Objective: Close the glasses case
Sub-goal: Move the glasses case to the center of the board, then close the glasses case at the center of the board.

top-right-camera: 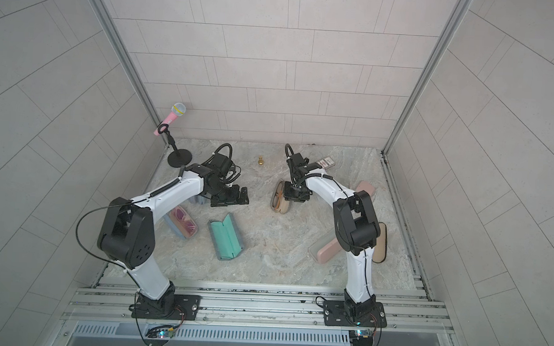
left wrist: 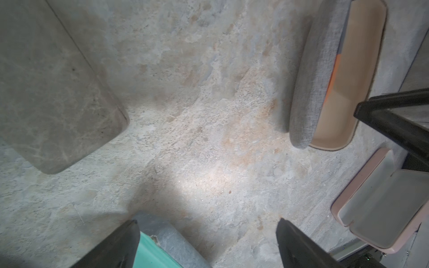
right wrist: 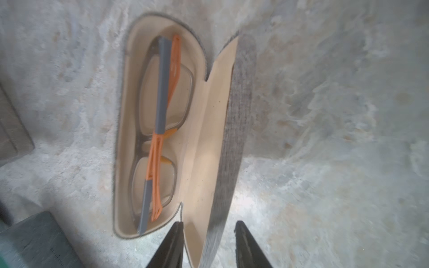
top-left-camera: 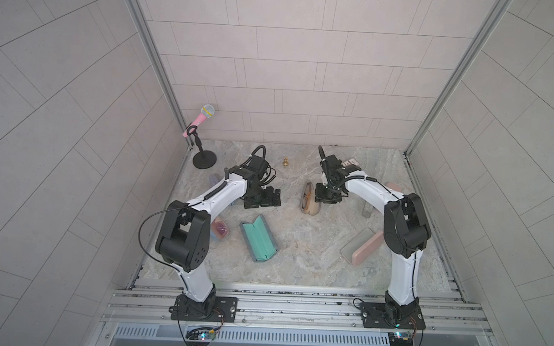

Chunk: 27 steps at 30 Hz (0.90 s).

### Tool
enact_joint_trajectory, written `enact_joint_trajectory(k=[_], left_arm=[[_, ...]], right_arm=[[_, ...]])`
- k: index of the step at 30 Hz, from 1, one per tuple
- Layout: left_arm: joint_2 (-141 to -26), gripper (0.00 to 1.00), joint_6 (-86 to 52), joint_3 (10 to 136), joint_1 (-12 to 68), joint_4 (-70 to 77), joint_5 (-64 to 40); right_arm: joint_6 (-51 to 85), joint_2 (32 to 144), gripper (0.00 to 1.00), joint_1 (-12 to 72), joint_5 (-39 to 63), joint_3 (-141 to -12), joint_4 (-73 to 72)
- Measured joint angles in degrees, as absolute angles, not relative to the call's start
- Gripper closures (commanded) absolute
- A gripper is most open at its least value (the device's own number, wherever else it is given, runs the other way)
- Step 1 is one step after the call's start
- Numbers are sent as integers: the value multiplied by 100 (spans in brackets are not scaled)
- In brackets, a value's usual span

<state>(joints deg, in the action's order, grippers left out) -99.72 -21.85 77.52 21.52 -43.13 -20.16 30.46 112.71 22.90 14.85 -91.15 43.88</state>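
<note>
Grey glasses case (right wrist: 125,116), mid-frame, lies open with orange-armed glasses (right wrist: 160,130) inside; right gripper (right wrist: 209,222), jaws parted, straddles its raised lid (right wrist: 239,116); left gripper (left wrist: 207,220) spread wide.

2 pairs of glasses (right wrist: 160,130), 1 microphone (top-left-camera: 204,114), at least 7 cases (right wrist: 239,116).

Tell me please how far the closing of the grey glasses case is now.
Done: the glasses lie folded inside the grey case. In hand: the right gripper straddles the raised lid, jaws apart, not clamped. To do: fold the lid down over the glasses until it shuts. The left gripper hangs open, holding nothing.
</note>
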Motion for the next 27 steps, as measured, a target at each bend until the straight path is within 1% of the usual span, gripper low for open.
enact_joint_trajectory(k=[2,3,4,6,7,8,10,14,15,17,18,27], left_arm=[[-10106,6,-2244,8025,2228,-4309,-2029],[-10195,9,-2272,8189,2268,-4309,-2038],[-10267,12,-2300,8326,2296,-4311,-2043],[-10492,21,-2359,8691,2355,-4307,-2078],[-10597,27,-2388,8842,2379,-4316,-2097],[-10744,35,-2410,9024,2408,-4316,-2121],[-11030,57,-2460,9338,2451,-4309,-2176],[-11620,85,-2571,9800,2530,-4344,-2292],[-11769,89,-2606,9904,2554,-4357,-2322],[-12033,95,-2628,10088,2585,-4379,-2362],[-12162,96,-2639,10191,2596,-4405,-2383],[-12886,99,-2661,10822,2742,-4536,-2418]], right_arm=[[3015,11013,59,2268,1450,-9111,4434],[2998,10862,61,2241,1422,-9091,4438],[2987,10744,65,2213,1406,-9063,4438],[2936,10477,78,2119,1378,-8969,4445],[2932,10394,82,2071,1365,-8925,4449],[2888,10311,87,1994,1356,-8864,4464],[2847,10252,95,1865,1337,-8772,4484],[2742,10269,99,1653,1297,-8565,4536],[2724,10300,99,1632,1293,-8545,4545],[2696,10407,99,1625,1295,-8541,4523],[2687,10479,99,1625,1302,-8541,4508],[2648,11192,98,1625,1498,-8538,4335]])
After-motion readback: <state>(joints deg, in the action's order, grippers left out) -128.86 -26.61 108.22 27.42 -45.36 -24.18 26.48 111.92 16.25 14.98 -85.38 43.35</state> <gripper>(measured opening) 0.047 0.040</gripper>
